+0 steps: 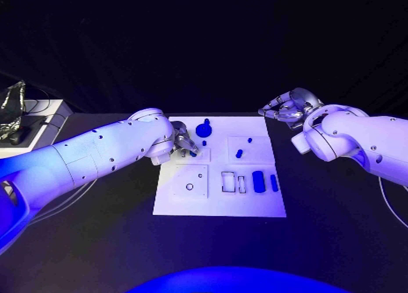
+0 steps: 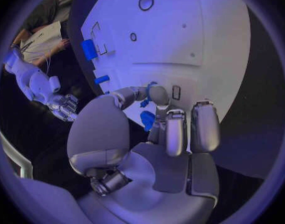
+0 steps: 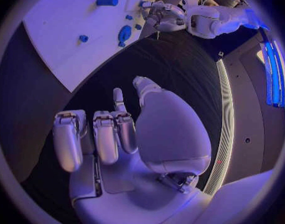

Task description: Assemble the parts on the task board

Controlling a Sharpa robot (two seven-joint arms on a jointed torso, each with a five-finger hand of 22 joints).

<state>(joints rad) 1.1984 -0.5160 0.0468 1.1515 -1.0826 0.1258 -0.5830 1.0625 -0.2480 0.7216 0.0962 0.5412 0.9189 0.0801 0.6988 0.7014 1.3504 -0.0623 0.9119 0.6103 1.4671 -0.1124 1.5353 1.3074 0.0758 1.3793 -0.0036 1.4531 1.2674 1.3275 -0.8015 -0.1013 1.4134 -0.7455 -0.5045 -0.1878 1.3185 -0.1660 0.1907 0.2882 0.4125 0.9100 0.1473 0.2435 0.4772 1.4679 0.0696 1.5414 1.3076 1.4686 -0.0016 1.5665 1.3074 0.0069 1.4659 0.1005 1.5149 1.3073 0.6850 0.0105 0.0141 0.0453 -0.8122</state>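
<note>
Closest to the head camera is the bare black table [image 1: 98, 244], then the near edge of the white task board [image 1: 219, 207] sitting in the middle of it. Left hand [image 1: 183, 144] is down on the board's left side, and from the left wrist view it's got a small blue part [image 2: 147, 119] pinched between thumb and fingers [image 2: 175, 132], right against the board surface. Right hand [image 1: 290, 107] is off past the board's far right corner, over the table, fingers loosely curled and apart with nothing in them. On the board: a round blue part [image 1: 204, 129] near the far edge, a couple of tiny blue pieces [image 1: 239, 153] mid-board, and two longer blue parts [image 1: 258, 181] side by side on the right near the slots.
</note>
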